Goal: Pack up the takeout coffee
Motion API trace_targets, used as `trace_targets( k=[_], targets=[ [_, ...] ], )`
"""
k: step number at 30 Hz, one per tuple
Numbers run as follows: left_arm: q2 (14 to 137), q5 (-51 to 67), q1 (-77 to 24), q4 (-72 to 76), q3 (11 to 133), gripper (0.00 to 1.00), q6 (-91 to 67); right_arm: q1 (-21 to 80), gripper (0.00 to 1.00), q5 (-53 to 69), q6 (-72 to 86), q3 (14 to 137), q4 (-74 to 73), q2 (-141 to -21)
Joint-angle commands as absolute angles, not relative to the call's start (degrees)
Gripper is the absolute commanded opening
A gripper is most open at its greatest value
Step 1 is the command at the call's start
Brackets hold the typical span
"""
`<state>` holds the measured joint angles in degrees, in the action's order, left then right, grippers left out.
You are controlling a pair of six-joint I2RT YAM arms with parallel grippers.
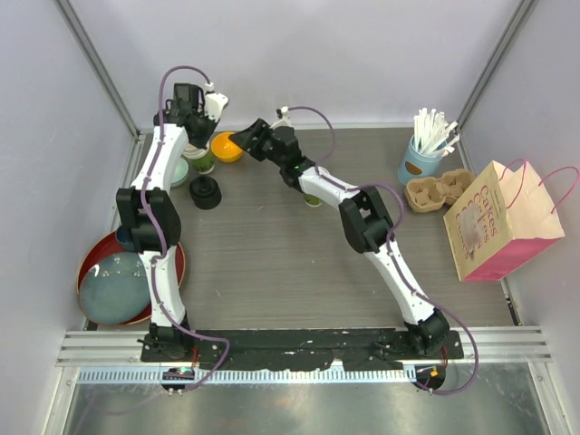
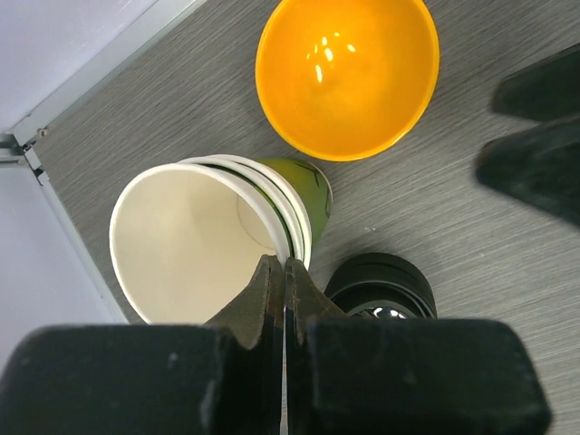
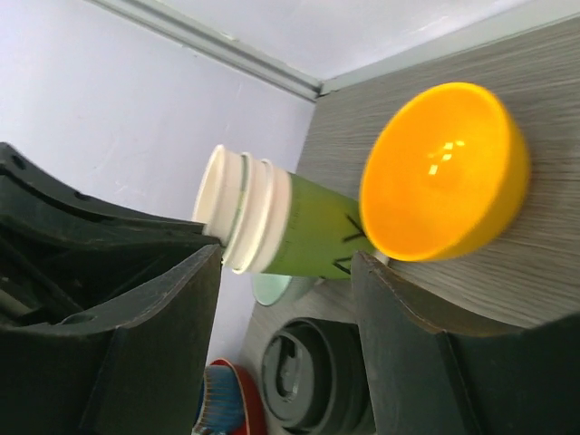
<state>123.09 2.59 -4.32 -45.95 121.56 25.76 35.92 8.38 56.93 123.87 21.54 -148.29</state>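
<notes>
Cups first: we see a nested stack of green paper cups (image 2: 181, 245), white inside, at the far-left corner of the tabletop (image 1: 272, 263). The left gripper (image 2: 283, 265) reaches down from above, its fingers pinched tight on the stack's upper rim. We cannot tell whether the base of the stack touches the tabletop. An orange bowl (image 2: 349, 72) sits just beside the cups. A stack of black lids (image 2: 381, 285) lies close by on the near side, none of them on a cup. The right gripper (image 3: 288, 258) hovers near the bowl and points toward the cups, its jaws well apart and touching nothing. Over on the right side we see a light-blue cup of white straws (image 1: 421, 163), a cardboard cup carrier (image 1: 439, 192) and a pink paper bag (image 1: 503, 222), all close together.
</notes>
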Motion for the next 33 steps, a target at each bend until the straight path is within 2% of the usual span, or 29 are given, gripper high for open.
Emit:
trace_targets(
  k=[1,14,33],
  targets=[
    [119.9,4.0,-4.0,-43.9,120.8,0.00,26.3,38.5,0.64,6.1,59.8,137.2,22.0,-151.3],
    [118.7,5.4,-4.0,-44.6,119.8,0.00,26.7,41.6,0.51,-1.8,65.2,142.6,20.3,-158.3],
    [117.8,8.0,-4.0,-46.0,118.3,0.00,26.5,44.0,0.48,-2.3,64.0,147.3,20.2,-162.4]
  ],
)
